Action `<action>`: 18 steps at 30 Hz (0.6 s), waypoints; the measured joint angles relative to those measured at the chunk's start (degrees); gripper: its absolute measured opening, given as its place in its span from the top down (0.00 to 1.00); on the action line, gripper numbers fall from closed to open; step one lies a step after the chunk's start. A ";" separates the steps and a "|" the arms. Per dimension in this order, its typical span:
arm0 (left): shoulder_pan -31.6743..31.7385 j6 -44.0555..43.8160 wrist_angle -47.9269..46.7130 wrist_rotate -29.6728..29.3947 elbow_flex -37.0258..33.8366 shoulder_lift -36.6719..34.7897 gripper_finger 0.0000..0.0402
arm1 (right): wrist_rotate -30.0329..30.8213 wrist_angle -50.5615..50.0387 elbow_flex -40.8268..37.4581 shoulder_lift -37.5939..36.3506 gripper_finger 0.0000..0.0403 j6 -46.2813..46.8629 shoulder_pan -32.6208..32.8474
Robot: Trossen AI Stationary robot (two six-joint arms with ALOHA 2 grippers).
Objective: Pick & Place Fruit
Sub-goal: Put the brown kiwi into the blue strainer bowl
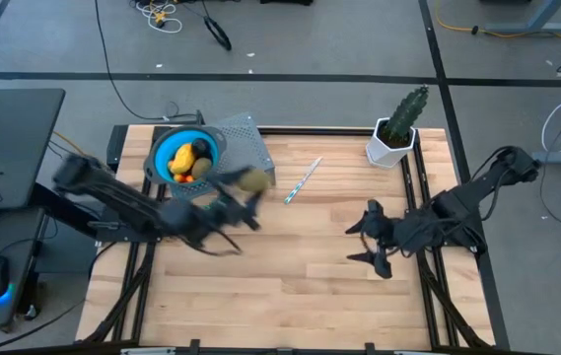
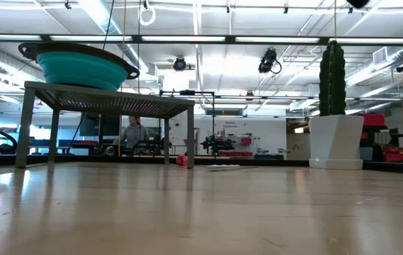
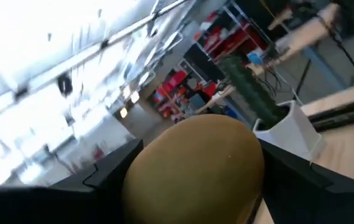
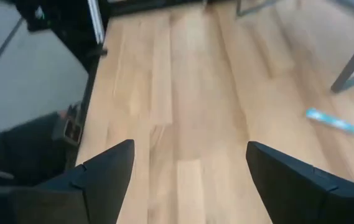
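Wooden desk (image 1: pixel 290 266) filling the middle of the high view, slats running left to right.

Left arm reaching in from the left edge, blurred; left gripper (image 1: pixel 250 194) hanging just left of centre, beside the grey mesh stand (image 1: pixel 247 138). Its fingers (image 3: pixel 111 171) are clamping an olive-green oval fruit (image 3: pixel 195 168), which is filling the lower centre of the left wrist view; in the high view the same fruit (image 1: pixel 253 179) is showing at the gripper's tip, above the desk and just right of the bowl.

Right arm lying at the right side of the high view; right gripper (image 1: pixel 367 242) sitting right of centre, fingers (image 4: pixel 105 171) spread wide and holding nothing, bare desk showing between them.

Grey mesh stand standing at upper centre-left, carrying a blue collapsible bowl (image 1: pixel 165 148). Bowl holding more fruit: a yellow-orange oval (image 1: pixel 183 157), a dark round one (image 1: pixel 204 152), and small orange pieces (image 1: pixel 184 177).

Cactus-like plant in a white pot (image 1: pixel 394 144) standing at the upper right of the desk.

Thin pale striped stick (image 1: pixel 302 181) lying flat between stand and pot, angled.

Low view: a person (image 2: pixel 134 132) sitting far back in the room, centre-left.
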 joint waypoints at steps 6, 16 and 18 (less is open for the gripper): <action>0.67 -18.53 -12.53 -7.21 -10.49 -22.12 0.28 | 0.02 4.88 -6.09 0.24 0.21 1.80 0.19; 4.88 -30.91 -22.25 -25.84 -17.24 -35.69 0.26 | 0.00 16.20 -11.57 0.25 0.21 1.80 -0.72; 4.76 -32.32 -22.10 -25.92 -17.29 -35.62 0.23 | -0.05 16.00 -11.67 0.28 0.21 1.74 -0.72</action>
